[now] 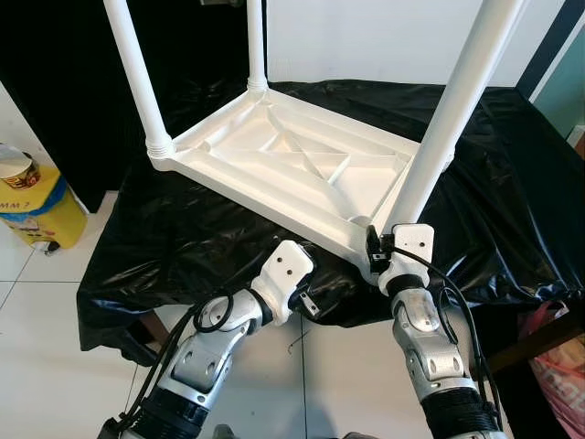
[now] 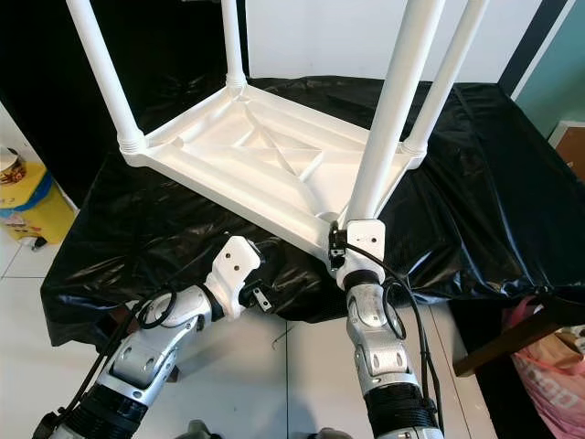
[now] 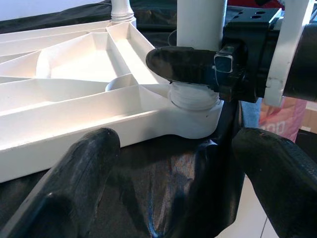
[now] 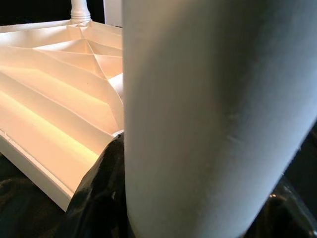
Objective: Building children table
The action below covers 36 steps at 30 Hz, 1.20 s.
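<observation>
A white plastic children's table top [image 1: 292, 165] lies upside down on a surface covered in black sheeting [image 1: 512, 183], with its white legs pointing up. My right gripper [image 1: 379, 249] is shut around the base of the near-right leg [image 1: 448, 119], right above its socket at the table's near corner. One of its black fingers [image 3: 183, 64] curls across that leg [image 3: 200, 20] in the left wrist view. My left gripper [image 3: 173, 163] is open, low in front of the table's near edge and facing that corner, with nothing between its fingers [image 3: 74, 183].
Other legs stand at the near-left corner [image 1: 137, 73], the back [image 1: 256, 46] and the far right [image 2: 448, 73]. A yellow container [image 1: 37, 206] sits on the tiled floor at the left. A pink bag [image 1: 558, 366] and a wooden bar [image 1: 539, 338] are at the right.
</observation>
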{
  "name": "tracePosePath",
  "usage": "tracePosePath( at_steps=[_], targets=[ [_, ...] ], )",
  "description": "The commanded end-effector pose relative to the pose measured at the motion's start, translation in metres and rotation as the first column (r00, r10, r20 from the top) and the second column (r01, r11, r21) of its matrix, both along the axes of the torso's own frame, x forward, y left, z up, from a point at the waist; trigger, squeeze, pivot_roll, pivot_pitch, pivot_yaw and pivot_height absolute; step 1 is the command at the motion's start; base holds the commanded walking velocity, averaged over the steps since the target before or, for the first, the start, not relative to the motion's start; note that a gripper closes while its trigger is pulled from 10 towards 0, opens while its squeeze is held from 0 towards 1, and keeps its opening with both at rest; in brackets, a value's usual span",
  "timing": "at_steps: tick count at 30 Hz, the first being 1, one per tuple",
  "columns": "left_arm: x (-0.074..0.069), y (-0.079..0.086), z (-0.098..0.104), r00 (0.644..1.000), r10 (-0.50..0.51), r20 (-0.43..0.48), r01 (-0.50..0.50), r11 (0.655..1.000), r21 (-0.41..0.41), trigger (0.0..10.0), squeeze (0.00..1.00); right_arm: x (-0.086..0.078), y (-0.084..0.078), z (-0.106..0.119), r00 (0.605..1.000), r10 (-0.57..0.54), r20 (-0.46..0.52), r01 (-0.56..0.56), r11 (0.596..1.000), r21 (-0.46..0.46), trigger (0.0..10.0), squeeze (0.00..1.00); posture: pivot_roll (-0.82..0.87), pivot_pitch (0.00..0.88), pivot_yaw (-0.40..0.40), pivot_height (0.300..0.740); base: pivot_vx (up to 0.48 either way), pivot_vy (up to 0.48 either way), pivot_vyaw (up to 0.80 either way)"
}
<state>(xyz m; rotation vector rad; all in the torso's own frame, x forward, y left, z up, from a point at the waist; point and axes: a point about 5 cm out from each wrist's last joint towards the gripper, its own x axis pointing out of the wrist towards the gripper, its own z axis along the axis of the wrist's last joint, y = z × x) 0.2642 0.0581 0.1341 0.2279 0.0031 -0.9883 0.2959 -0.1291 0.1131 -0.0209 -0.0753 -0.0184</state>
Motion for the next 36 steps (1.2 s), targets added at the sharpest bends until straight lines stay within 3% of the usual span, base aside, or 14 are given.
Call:
tracePosePath(
  at_steps=[1,4,5,13,20,21,22,31,33,35,36],
  targets=[
    [-0.001,-0.002,-0.004,1.000,0.003,0.001,-0.003,1.000,0.010,10.0,0.00,-0.006,-0.002,-0.018,0.996,-0.007,-0.092,0.003,0.999,-0.033,10.0,0.00,0.01,0.046,-0.070,0.740,0.000,0.000,0.00],
    [-0.001,-0.002,-0.004,1.000,0.004,0.001,-0.004,1.000,0.011,10.0,0.00,-0.006,-0.003,-0.019,0.995,-0.012,-0.098,0.008,0.999,-0.036,10.0,0.00,0.01,0.048,-0.068,0.740,0.000,0.000,0.00],
    [-0.001,-0.001,-0.004,1.000,0.005,-0.001,-0.005,1.000,0.011,10.0,0.00,-0.006,-0.002,-0.019,0.995,-0.014,-0.097,0.010,0.999,-0.036,10.0,1.00,0.01,0.049,-0.068,0.740,0.000,0.000,0.00],
    [-0.002,-0.001,-0.006,1.000,0.008,-0.007,-0.008,1.000,0.010,10.0,0.00,-0.007,-0.007,-0.017,0.997,-0.003,-0.075,0.000,0.999,-0.038,10.0,1.00,0.01,0.055,-0.069,0.740,0.000,0.000,0.00],
    [-0.002,0.001,-0.007,1.000,0.013,-0.010,-0.013,1.000,0.014,10.0,0.00,-0.013,-0.017,-0.012,0.993,0.117,-0.008,-0.117,0.992,-0.037,10.0,1.00,0.01,0.058,-0.064,0.740,0.000,0.000,0.00],
    [-0.001,0.002,-0.007,1.000,0.014,-0.009,-0.014,1.000,0.015,10.0,0.00,-0.013,-0.022,-0.011,0.991,0.136,-0.009,-0.136,0.991,-0.011,10.0,0.35,0.00,0.058,-0.060,0.740,0.000,0.000,0.00],
    [-0.001,0.002,-0.007,1.000,0.015,-0.008,-0.015,1.000,0.016,10.0,0.00,-0.012,-0.027,-0.010,0.988,0.155,-0.009,-0.155,0.988,0.006,10.0,0.00,0.00,0.061,-0.057,0.740,0.000,0.000,0.00],
    [0.000,0.003,-0.006,1.000,0.017,-0.002,-0.017,1.000,0.019,10.0,0.00,-0.009,-0.035,-0.001,0.954,0.299,0.010,-0.299,0.954,0.004,10.0,0.00,0.00,0.063,-0.051,0.740,0.000,0.000,0.00],
    [0.001,0.003,-0.006,1.000,0.017,0.000,-0.017,1.000,0.020,10.0,0.00,-0.004,-0.037,0.003,0.904,0.427,-0.013,-0.427,0.903,-0.036,10.0,0.00,0.00,0.062,-0.048,0.740,0.000,0.000,0.00],
    [0.001,0.003,-0.006,1.000,0.017,0.000,-0.017,1.000,0.020,10.0,0.00,-0.004,-0.037,0.003,0.904,0.427,-0.013,-0.427,0.903,-0.036,10.0,0.00,0.00,0.062,-0.048,0.740,0.000,0.000,0.00],
    [0.001,0.003,-0.006,1.000,0.018,0.001,-0.018,1.000,0.020,10.0,0.00,-0.001,-0.038,0.004,0.884,0.467,-0.025,-0.468,0.882,-0.054,10.0,0.00,0.00,0.061,-0.047,0.740,0.000,0.000,0.00]
  ],
)
